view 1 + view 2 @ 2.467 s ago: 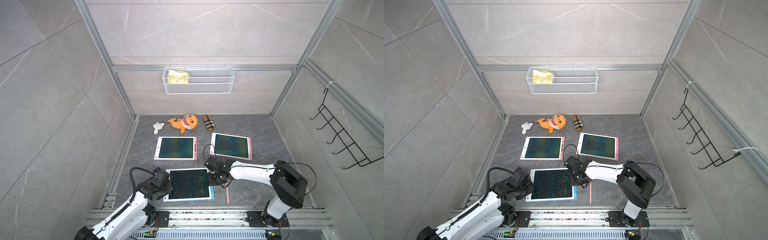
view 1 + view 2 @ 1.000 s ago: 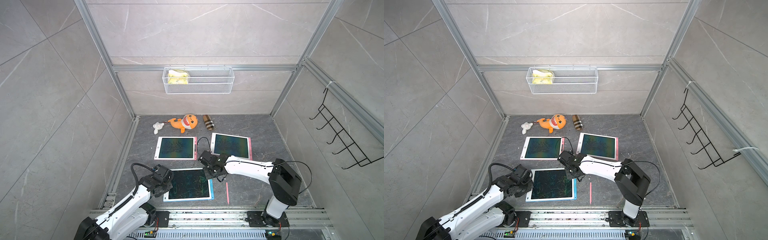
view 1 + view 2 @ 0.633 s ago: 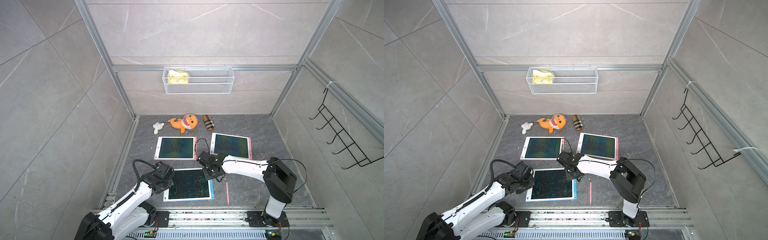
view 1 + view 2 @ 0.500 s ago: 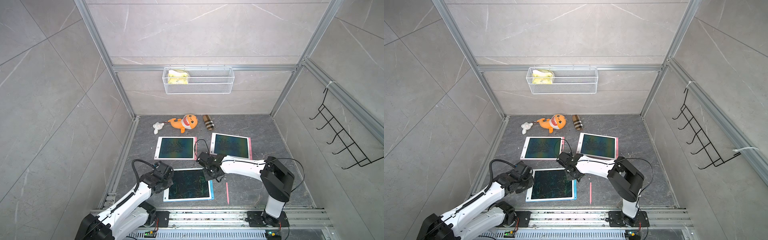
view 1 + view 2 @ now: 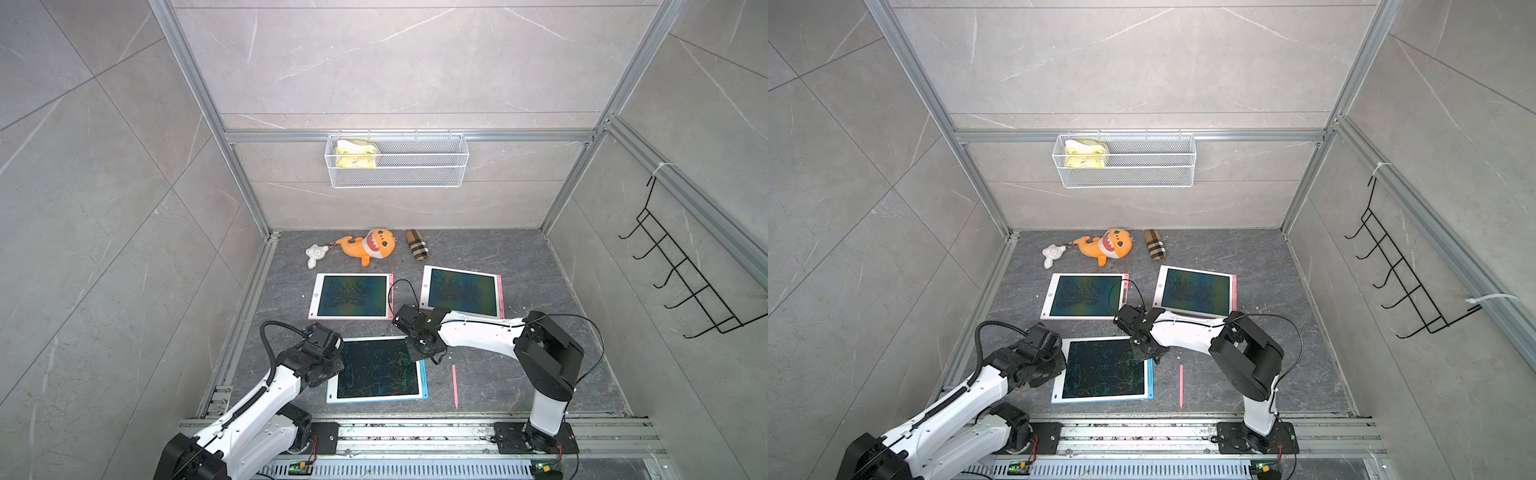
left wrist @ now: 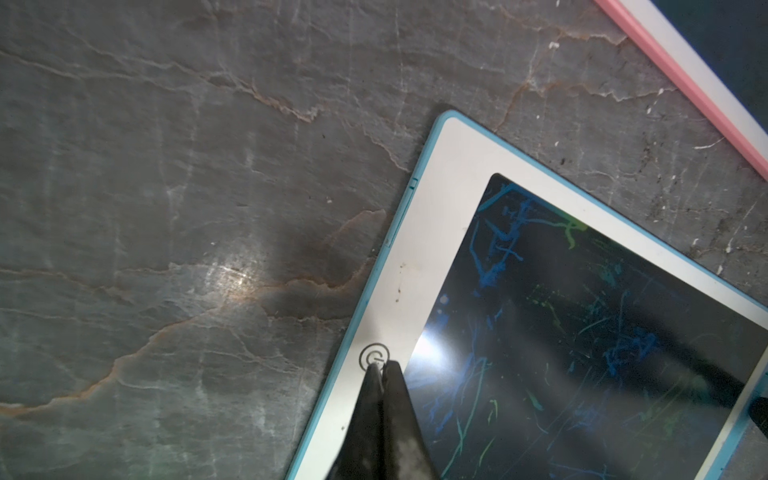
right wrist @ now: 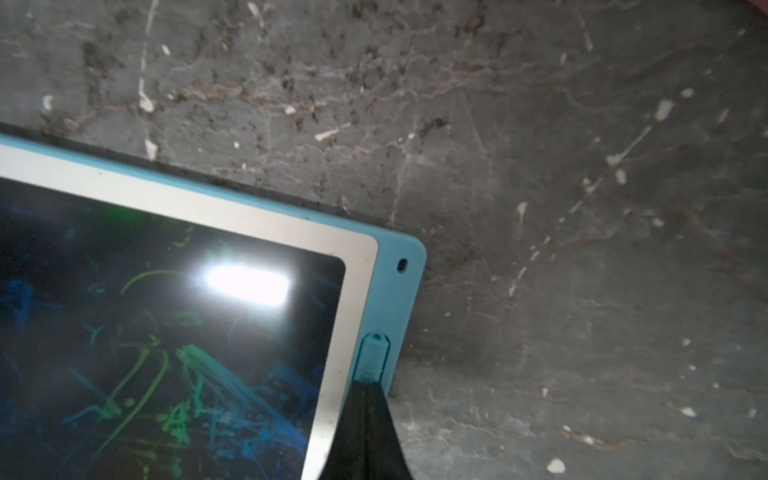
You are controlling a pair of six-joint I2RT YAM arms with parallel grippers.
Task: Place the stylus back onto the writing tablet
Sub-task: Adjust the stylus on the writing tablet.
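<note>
A blue-framed writing tablet lies flat near the front. In the right wrist view a pale blue stylus sits in the slot on the tablet's right edge. My right gripper is shut with its tips against that stylus's end. A pink stylus lies loose on the floor, to the right of the tablet. My left gripper is shut, holding nothing. Its tips rest on the round button of the tablet's left bezel.
Two pink-framed tablets lie behind the blue one. An orange plush shark, a small white toy and a checked pouch sit by the back wall. A wire basket hangs above them, and a black hook rack on the right wall.
My right gripper has moved a little toward the back along the tablet's right edge. The left gripper's tips have closed their small gap. The pink stylus has not moved.
</note>
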